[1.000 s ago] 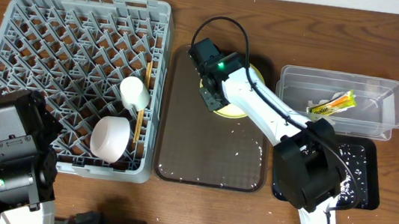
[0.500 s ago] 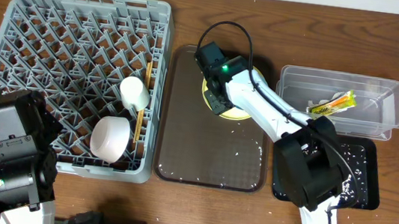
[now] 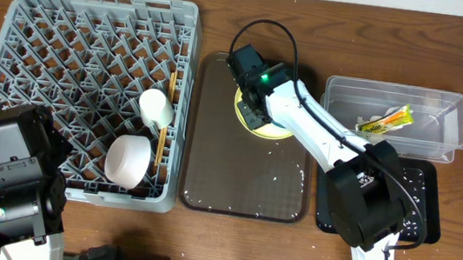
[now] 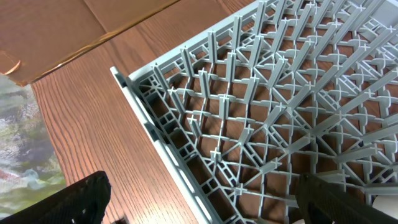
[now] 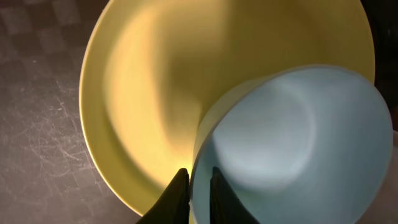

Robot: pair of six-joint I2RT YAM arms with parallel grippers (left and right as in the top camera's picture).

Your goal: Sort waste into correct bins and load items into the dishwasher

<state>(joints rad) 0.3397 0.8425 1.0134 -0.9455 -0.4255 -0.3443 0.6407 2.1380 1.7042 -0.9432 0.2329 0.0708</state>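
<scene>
My right gripper (image 5: 198,186) is shut on the rim of the light blue bowl (image 5: 298,143), one finger inside and one outside, over the yellow plate (image 5: 143,93). From overhead the right gripper (image 3: 255,115) covers the bowl; the plate (image 3: 278,133) lies at the back of the brown tray. The grey dish rack (image 3: 93,44) holds a white cup (image 3: 155,106), a white bowl (image 3: 129,159) and chopsticks (image 3: 165,131). My left gripper (image 4: 205,208) is open and empty over the rack's corner (image 4: 261,112).
The dark brown serving tray (image 3: 235,174) carries only the yellow plate with the bowl. A clear tub (image 3: 452,129) at the right holds the green-and-yellow wrapper (image 3: 385,120). The black tray (image 3: 418,223) in front of it has grains in it. My left arm (image 3: 13,166) sits at the rack's front left.
My right gripper has shifted slightly to the right and back over the yellow plate. The left arm has not moved.
</scene>
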